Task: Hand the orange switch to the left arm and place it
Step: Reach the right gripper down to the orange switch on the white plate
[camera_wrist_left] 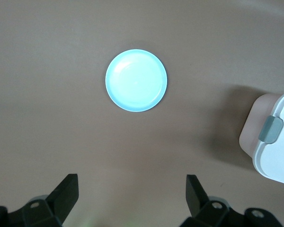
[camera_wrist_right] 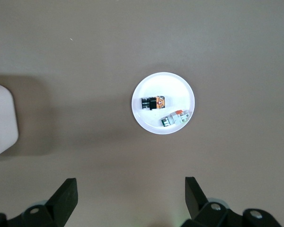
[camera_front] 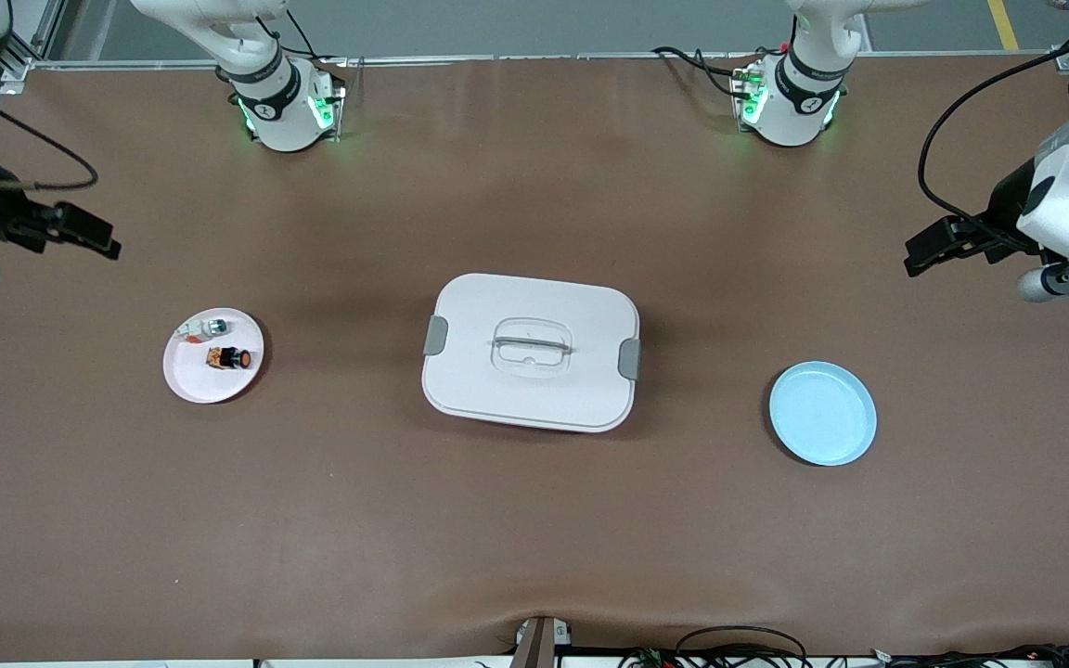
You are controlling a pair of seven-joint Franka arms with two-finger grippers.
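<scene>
Front view gives you the whole layout, so read it first. On the brown worktop [camera_front: 534, 538] the box [camera_front: 531, 352] sits in the middle, lid on and latches at both ends, exactly between the two plates. The blue plate [camera_front: 822, 413] lies toward the left arm's end and holds nothing. The white plate [camera_front: 189, 376] lies toward the right arm's end and carries two parts.

The right claw [camera_front: 80, 230] hangs in the air at its own end of the worktop, over bare surface close to the white plate; its jaws stand spread and hold nothing. The left claw [camera_front: 938, 243] hangs at the other end, also spread and empty, well apart from the white plate, with the box between them. So the right arm is clearly the nearer one for the pickup, I think.

The orange switch [camera_front: 228, 357] lies on its side on the white plate, nearer to the front camera than the white-and-green part [camera_front: 207, 327]. Its long axis runs along the length of the worktop, black cap pointing toward the box. In the right wrist view you see the orange switch [camera_wrist_right: 153, 103] ahead of the fingers [camera_wrist_right: 66, 194], so you likely need to bring the claw forward and down.
</scene>
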